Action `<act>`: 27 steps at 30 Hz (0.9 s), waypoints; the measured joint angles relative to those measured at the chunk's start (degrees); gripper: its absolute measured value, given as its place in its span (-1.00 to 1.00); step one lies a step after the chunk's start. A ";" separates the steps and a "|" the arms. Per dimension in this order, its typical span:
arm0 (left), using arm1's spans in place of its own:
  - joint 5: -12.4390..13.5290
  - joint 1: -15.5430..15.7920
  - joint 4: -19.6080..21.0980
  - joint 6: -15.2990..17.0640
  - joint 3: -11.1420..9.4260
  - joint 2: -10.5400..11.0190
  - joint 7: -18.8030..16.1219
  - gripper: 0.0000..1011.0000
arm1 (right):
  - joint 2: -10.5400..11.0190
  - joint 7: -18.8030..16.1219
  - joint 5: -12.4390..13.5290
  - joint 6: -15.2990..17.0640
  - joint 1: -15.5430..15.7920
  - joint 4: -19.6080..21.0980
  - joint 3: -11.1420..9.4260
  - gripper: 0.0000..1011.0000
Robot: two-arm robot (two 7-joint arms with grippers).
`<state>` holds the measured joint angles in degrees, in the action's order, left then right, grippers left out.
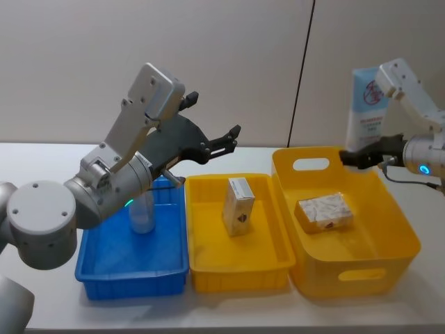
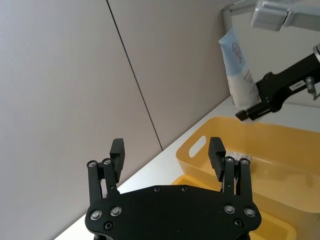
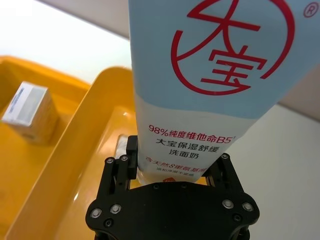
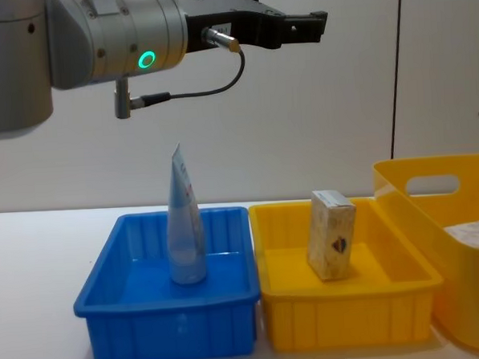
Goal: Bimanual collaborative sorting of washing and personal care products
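Plain grey wall panels back a white worktop [image 1: 42, 156] carrying three containers in a row: blue tray [image 1: 111, 268] left, yellow tray [image 1: 208, 268] centre, tall yellow handled basket [image 1: 389, 240] right.

Held tube [image 1: 367, 104]: pale blue-white, red print, upright above the far rim of the basket. The right end effector [image 1: 358, 157] pinches it at its lower end, pads on both faces (right wrist view: tube [image 3: 210, 85] between the fingers [image 3: 116, 172]). The low grip leaves the long body free above the fingers; judged a carry pose on the way into the basket, with lowering and release there likely to follow.

Second tube [image 4: 184, 231]: stands on its cap in the blue tray, crimped end up, leaning slightly.

Carton [image 4: 331, 235]: beige, dark emblem, on end and tilted in the yellow tray.

Another carton [image 1: 325, 212]: lies flat on the basket floor.

Left end effector [image 1: 221, 142]: spread, nothing between the fingers, raised above the far edge of the blue and yellow trays and pointing toward the right arm. The left wrist view shows the held tube [image 2: 239, 72] off to the upper right. Judged idle, since the right arm is taking the tube to the basket itself.

Risk: the soft tube may bend or slip during the lowering.
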<state>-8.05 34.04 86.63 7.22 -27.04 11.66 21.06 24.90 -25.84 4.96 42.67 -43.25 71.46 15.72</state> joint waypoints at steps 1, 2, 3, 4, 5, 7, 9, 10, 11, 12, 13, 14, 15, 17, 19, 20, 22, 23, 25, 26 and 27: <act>0.00 0.00 0.00 0.00 0.00 0.00 0.00 0.98 | 0.03 -0.59 0.15 0.53 -0.17 -0.25 0.19 0.24; 0.00 0.00 0.00 0.00 0.00 0.00 0.00 0.98 | 0.05 -1.04 0.24 0.93 -0.34 -0.51 0.39 0.24; 0.00 0.00 0.00 0.00 0.00 0.00 0.00 0.98 | 0.11 -1.96 0.40 1.63 -0.76 -1.15 0.86 0.24; 0.00 0.00 0.00 0.00 0.00 0.00 0.00 0.98 | 0.12 -2.40 0.50 1.95 -0.95 -1.59 1.20 0.24; 0.00 0.00 0.00 0.00 0.00 0.00 0.00 0.98 | 0.13 -3.01 0.61 2.41 -1.13 -1.90 1.46 0.24; 0.00 0.00 0.00 0.00 0.00 0.00 0.00 0.98 | 0.14 -4.25 0.78 3.42 -1.72 -2.81 2.17 0.24; 0.00 0.00 0.00 0.00 0.00 0.00 0.00 0.98 | 0.14 -4.94 0.91 3.91 -2.15 -3.54 2.62 0.24; 0.00 0.00 0.00 0.00 0.00 0.00 0.00 0.98 | 0.12 -5.58 1.03 4.38 -2.46 -4.07 3.01 0.24; 0.00 0.00 0.00 0.00 0.00 0.00 0.00 0.98 | 0.11 -5.80 1.07 4.54 -2.59 -4.32 3.18 0.24; 0.00 0.00 0.00 0.00 0.00 0.00 0.00 0.98 | 0.08 -5.98 1.09 4.67 -2.71 -4.53 3.33 0.24; 0.00 0.00 0.00 0.00 0.00 0.00 0.00 0.98 | 0.00 -6.30 1.13 4.87 -2.94 -5.00 3.62 0.24; 0.00 0.00 0.00 0.00 0.00 0.00 0.00 0.98 | -0.03 -6.38 1.14 4.93 -3.04 -5.19 3.73 0.24; 0.00 0.00 0.00 0.00 0.00 0.00 0.00 0.98 | -0.07 -6.42 1.15 4.95 -3.12 -5.38 3.80 0.24; 0.00 0.00 0.00 0.00 0.00 0.00 0.00 0.98 | -0.25 -6.49 1.17 4.98 -3.40 -5.96 4.06 0.24; 0.00 0.00 0.00 0.00 0.00 0.00 0.00 0.98 | -0.42 -6.46 1.17 4.98 -3.70 -6.42 4.23 0.24; 0.00 0.00 0.00 0.00 0.00 0.00 0.00 0.98 | -0.45 -6.43 1.17 4.97 -3.75 -6.49 4.26 0.24; 0.00 0.00 0.00 0.00 0.00 0.00 0.00 0.98 | -0.55 -6.34 1.17 4.95 -3.94 -6.73 4.37 0.24; 0.00 0.00 0.00 0.00 0.00 0.00 0.00 0.98 | -0.62 -6.21 1.14 4.93 -4.11 -6.93 4.43 0.24; 0.00 0.00 0.00 0.00 0.00 0.00 0.00 0.98 | -0.69 -6.05 1.13 4.88 -4.24 -7.07 4.48 0.24; 0.00 0.00 0.00 0.00 0.00 0.00 0.00 0.98 | -0.71 -5.95 1.10 4.86 -4.30 -7.13 4.50 0.24; 0.00 0.00 0.00 0.00 0.00 0.00 0.00 0.98 | -0.76 -5.79 1.03 4.75 -4.41 -7.25 4.54 0.24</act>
<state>-8.06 34.04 86.63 7.22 -27.04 11.66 21.06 24.15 -31.62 5.99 47.42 -47.66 64.21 20.26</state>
